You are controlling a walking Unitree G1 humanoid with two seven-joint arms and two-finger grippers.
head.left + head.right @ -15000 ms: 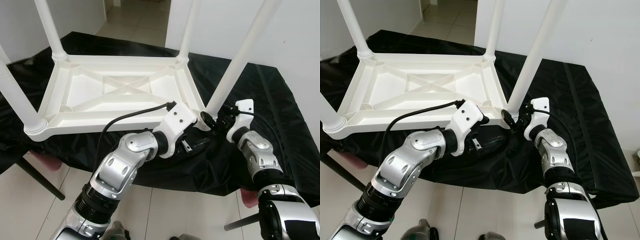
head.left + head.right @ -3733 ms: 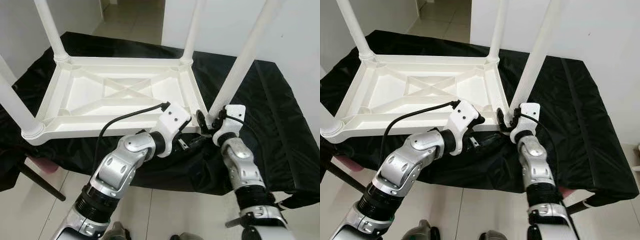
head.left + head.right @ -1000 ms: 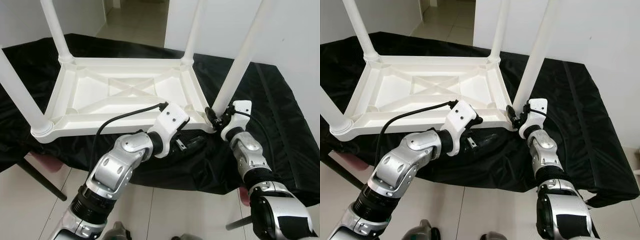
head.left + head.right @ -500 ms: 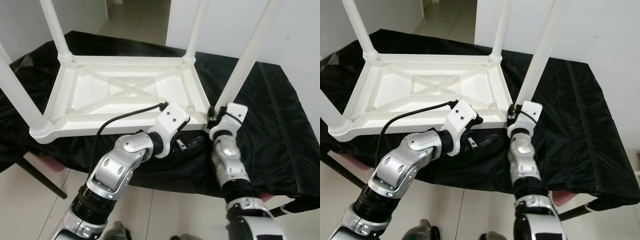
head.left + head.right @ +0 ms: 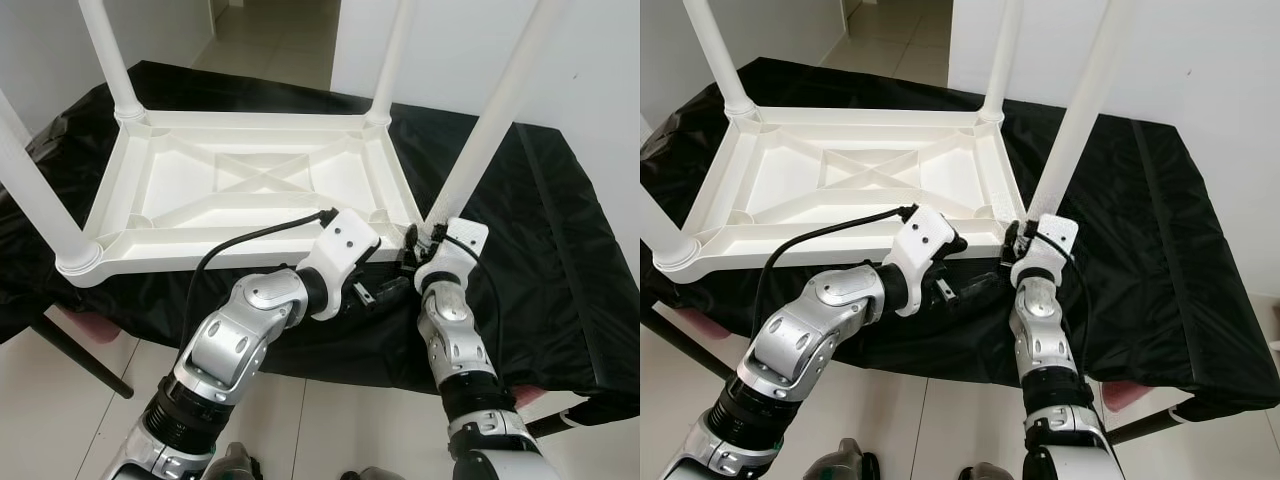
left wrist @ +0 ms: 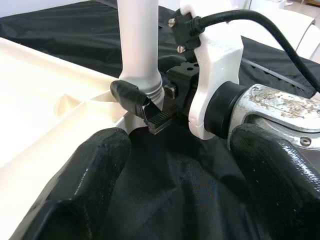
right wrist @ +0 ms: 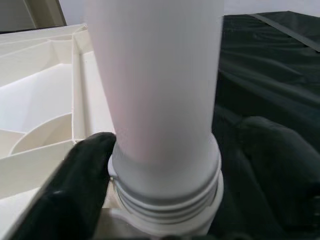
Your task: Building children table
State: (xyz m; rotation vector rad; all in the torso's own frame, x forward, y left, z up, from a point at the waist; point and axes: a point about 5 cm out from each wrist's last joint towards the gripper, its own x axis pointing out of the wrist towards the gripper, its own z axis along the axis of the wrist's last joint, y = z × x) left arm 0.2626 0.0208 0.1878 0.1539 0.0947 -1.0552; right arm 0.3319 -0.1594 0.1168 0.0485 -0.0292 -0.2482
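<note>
Upturned table (image 5: 250, 180) on cloth (image 5: 560, 250); right end effector (image 5: 418, 245) at near-right leg (image 5: 490, 125)
</note>
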